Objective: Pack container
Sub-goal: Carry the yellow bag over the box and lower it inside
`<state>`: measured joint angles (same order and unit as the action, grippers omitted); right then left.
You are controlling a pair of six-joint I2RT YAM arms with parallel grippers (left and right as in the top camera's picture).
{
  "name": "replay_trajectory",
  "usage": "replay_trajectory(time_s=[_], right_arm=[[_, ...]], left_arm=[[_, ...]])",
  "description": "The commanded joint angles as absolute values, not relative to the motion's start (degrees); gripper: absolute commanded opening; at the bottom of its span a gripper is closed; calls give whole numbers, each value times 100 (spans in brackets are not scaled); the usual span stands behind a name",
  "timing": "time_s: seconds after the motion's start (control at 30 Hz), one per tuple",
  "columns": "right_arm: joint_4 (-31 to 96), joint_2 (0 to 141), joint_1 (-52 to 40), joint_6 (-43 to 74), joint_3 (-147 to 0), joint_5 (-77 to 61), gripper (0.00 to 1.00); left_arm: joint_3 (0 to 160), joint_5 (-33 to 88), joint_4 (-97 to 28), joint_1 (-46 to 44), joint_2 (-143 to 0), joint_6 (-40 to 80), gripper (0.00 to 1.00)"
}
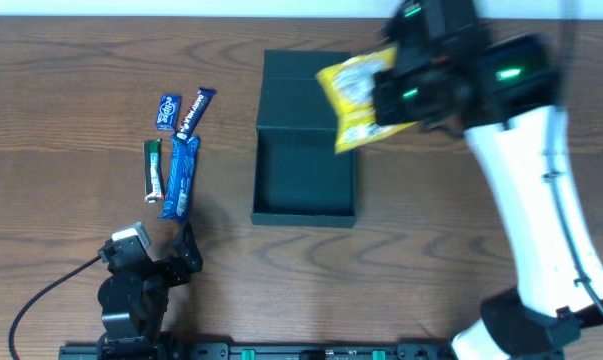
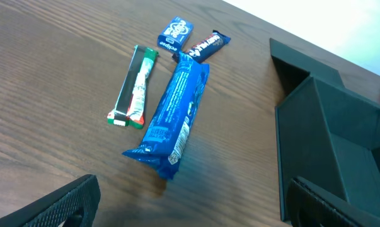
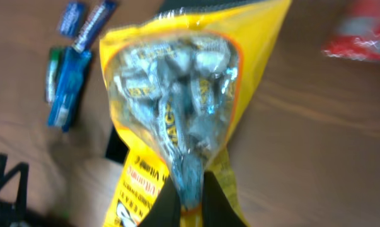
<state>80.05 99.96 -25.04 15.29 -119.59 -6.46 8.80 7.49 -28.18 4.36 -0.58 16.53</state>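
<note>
A dark wood-grain table (image 1: 61, 60) fills the overhead frame under soft, even light. A white strip (image 1: 181, 6) borders its far edge along the top.

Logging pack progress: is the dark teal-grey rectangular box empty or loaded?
Empty: overhead shows the open box with a bare floor; the yellow bag of wrapped candies is pinched in the right gripper, not inside.
</note>
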Motion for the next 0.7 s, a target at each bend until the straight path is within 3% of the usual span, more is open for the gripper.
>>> replay_trajectory(time_s=[0.0,0.37,0.67], right_arm=[[7328,9845,-3114,2064,-10683,-718,2],[4818,9837,-3583,4034,-8215,-1208,2],[3577,9894,-3730,4180,-7432,-1223,2]], left_arm=[[792,709,-2842,454,-25,1675,95],[792,709,-2842,454,-25,1678,95],[792,711,-2842,454,-25,1678,95]])
